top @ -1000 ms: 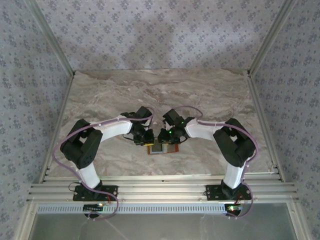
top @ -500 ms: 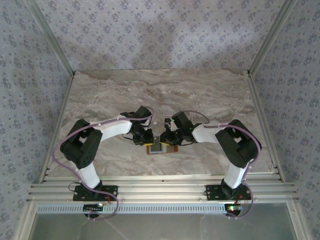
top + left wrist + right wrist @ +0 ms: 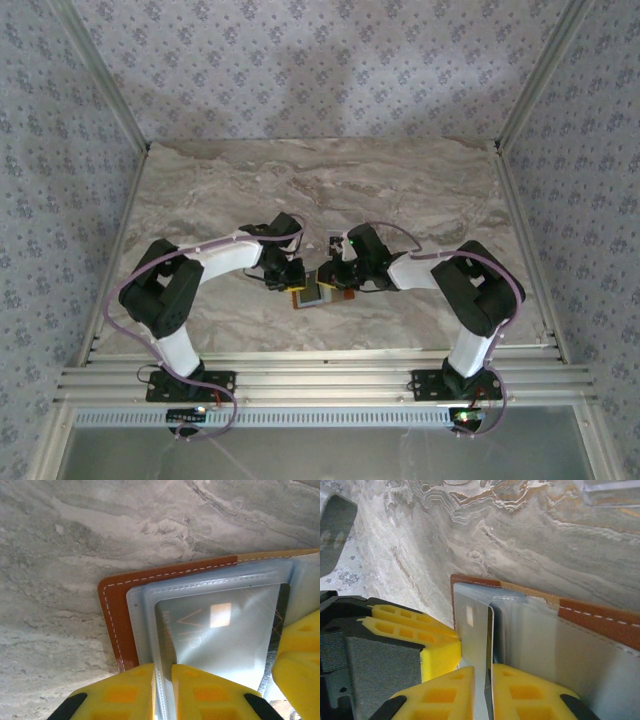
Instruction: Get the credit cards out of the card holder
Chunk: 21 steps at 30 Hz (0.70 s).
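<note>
Near the middle of a marbled grey desk, two robot arms meet over a small orange-brown leather card holder with white stitching, lying open and flat. The left tool is nearly closed, its yellow pads pinching the left edge of the holder's clear plastic sleeve. Inside the sleeve lies a silvery card with faint orange lettering that looks like "VIP". The right tool is closing on that card's right edge.
</note>
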### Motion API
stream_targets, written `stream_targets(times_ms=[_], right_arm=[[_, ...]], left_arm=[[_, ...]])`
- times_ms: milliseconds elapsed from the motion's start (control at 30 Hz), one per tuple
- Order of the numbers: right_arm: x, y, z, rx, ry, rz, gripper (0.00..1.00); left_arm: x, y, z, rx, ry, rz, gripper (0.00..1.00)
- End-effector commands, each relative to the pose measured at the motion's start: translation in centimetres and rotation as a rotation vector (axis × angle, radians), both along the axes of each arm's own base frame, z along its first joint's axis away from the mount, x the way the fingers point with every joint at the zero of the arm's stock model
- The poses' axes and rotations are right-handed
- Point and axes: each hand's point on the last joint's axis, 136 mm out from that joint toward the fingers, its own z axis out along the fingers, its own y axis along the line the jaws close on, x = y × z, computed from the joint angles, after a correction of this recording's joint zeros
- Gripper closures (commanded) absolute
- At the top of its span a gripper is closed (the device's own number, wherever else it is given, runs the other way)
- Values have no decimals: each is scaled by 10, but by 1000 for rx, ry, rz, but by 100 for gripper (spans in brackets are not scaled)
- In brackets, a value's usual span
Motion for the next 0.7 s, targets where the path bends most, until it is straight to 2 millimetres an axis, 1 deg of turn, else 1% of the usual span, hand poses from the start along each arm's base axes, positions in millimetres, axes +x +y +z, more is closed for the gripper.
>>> stream_targets(times_ms=[0,200,333,533,667], right_arm=[[-8,17,21,102,-43,89,84],[-9,14,12,80,-29,86,91],[-8,5,8,31,-32,65,95],[-5,-9,7,-25,-49,35,99],[-4,-15,8,-28,-55,23,99]], left_arm=[[-12,6,-12,31,29,-5,82],[-12,7,-12,36,27,-5,82],[-13,9,-12,47,28,-7,82],[-12,12,-11,60,25,-11,82],[-11,14,-12,64,26,-11,82]])
